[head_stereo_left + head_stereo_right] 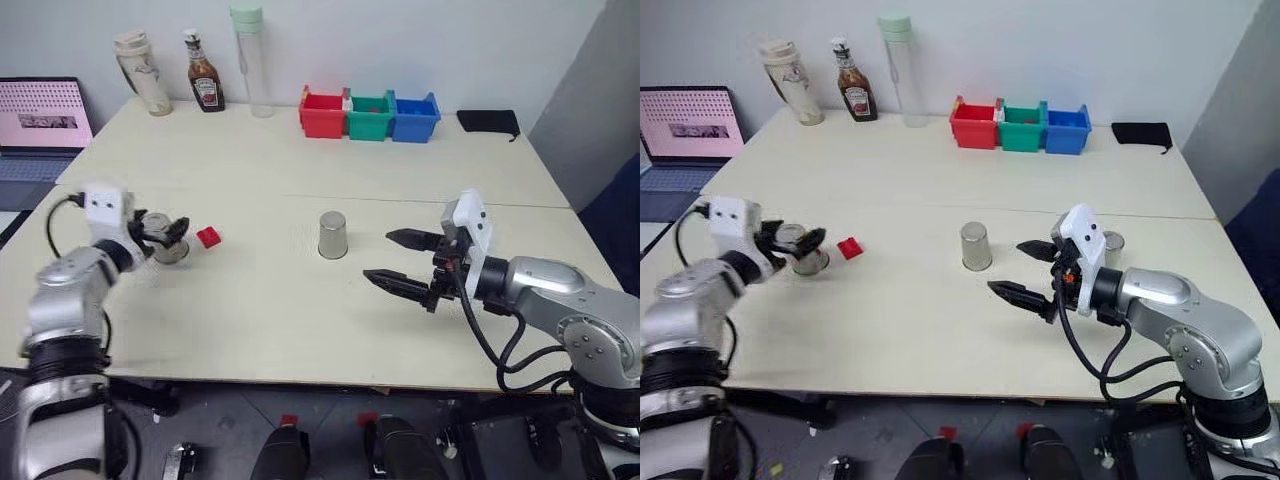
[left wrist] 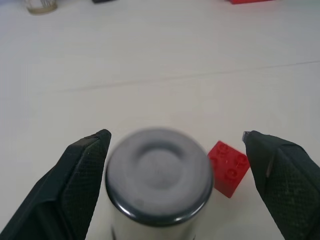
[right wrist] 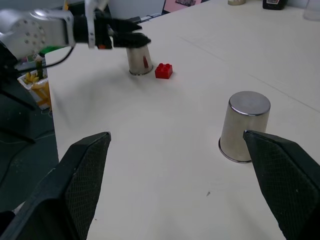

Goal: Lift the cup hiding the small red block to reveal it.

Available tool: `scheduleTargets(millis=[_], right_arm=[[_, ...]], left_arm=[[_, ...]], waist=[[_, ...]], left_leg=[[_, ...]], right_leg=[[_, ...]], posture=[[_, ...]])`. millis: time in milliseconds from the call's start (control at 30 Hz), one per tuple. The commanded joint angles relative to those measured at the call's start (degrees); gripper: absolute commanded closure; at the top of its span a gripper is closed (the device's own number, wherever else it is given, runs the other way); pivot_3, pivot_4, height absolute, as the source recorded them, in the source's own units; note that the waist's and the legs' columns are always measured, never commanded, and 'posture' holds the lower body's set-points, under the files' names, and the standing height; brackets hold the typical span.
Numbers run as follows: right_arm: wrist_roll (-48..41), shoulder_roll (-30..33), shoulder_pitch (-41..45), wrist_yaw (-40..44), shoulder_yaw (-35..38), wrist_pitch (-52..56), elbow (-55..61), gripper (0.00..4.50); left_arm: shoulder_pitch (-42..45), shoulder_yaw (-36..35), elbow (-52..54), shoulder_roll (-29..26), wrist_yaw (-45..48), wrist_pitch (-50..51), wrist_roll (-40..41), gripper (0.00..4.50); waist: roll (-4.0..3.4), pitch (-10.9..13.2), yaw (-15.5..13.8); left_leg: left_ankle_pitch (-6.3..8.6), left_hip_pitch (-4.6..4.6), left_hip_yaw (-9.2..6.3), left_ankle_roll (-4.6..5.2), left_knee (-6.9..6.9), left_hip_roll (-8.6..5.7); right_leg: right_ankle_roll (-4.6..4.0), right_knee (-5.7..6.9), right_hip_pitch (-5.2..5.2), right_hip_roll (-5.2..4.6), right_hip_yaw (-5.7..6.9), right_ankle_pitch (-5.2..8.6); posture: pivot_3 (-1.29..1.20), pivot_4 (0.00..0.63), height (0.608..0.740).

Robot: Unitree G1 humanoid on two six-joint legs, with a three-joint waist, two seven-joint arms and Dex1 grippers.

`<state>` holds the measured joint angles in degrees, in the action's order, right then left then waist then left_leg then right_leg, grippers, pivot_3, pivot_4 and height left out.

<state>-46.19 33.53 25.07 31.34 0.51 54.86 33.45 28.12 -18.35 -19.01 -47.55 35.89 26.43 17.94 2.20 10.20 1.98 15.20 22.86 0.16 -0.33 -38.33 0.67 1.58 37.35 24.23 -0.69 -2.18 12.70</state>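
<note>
Small red block [image 1: 208, 237] lying uncovered on the cream table [image 1: 300, 330], just beside an upturned steel cup [image 1: 172, 250] near the table's left edge. Left gripper [image 1: 165, 232] spread wide around that cup's top, fingers apart from its sides, gripping nothing. Second upturned cup [image 1: 332, 235] standing alone at mid-table, bare surface all round it. Third cup [image 1: 1113, 243] behind the right arm. Right gripper [image 1: 398, 260] hovering right of the middle cup, fingers wide apart, empty. Open tabletop between the two arms and toward the near edge. Red, green and blue bins [image 1: 370, 115], bottles [image 1: 205, 85] and a laptop [image 1: 40, 125] along the far side.
</note>
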Motion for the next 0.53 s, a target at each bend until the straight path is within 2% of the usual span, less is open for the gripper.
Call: scheduleTargets(millis=[33, 133, 267, 533], right_arm=[[0.44, -1.24, 0.84, 0.56, -0.65, -2.09, -0.69, 0.0], [1.05, -1.71, 1.7, 1.48, -1.42, -2.99, -2.26, 0.0], [1.16, -0.46, 1.71, 3.28, -1.67, -2.98, -2.76, 0.0], [-7.65, 5.39, -1.3, 3.0, 4.4, 3.56, 3.43, 0.0]], left_arm=[[-2.47, -4.18, 6.84, -6.84, 3.57, 7.45, 2.6, 0.0], [-7.68, -5.92, 12.68, -11.47, 8.78, 12.45, 5.11, 0.0], [-21.77, -9.62, 24.34, -16.51, 18.69, 17.1, 8.71, 0.0], [-26.65, -13.57, 24.34, -15.83, 18.4, 15.14, 8.18, 0.0]], waist=[[-0.03, 0.01, -0.08], [-0.04, 0.02, 0.0], [-0.07, 0.04, -0.08], [-0.14, 0.08, -0.74]], left_leg=[[0.0, -0.03, 0.01, 0.0, 0.02, -0.01], [0.0, -0.04, 0.05, 0.0, 0.02, 0.02], [0.0, -0.06, 0.16, 0.0, 0.12, -0.02], [0.0, -0.01, 0.04, -0.01, 0.24, 0.0]], right_leg=[[0.0, 0.01, -0.01, 0.0, 0.0, 0.01], [0.0, -0.02, -0.01, 0.02, 0.02, 0.04], [-0.01, -0.11, 0.01, -0.09, 0.01, 0.06], [0.01, -0.16, 0.0, -0.23, 0.27, 0.33]], posture=[[0.0, 0.15, 0.74], [0.0, 0.15, 0.74], [0.0, 0.15, 0.74], [0.0, 0.15, 0.74]])
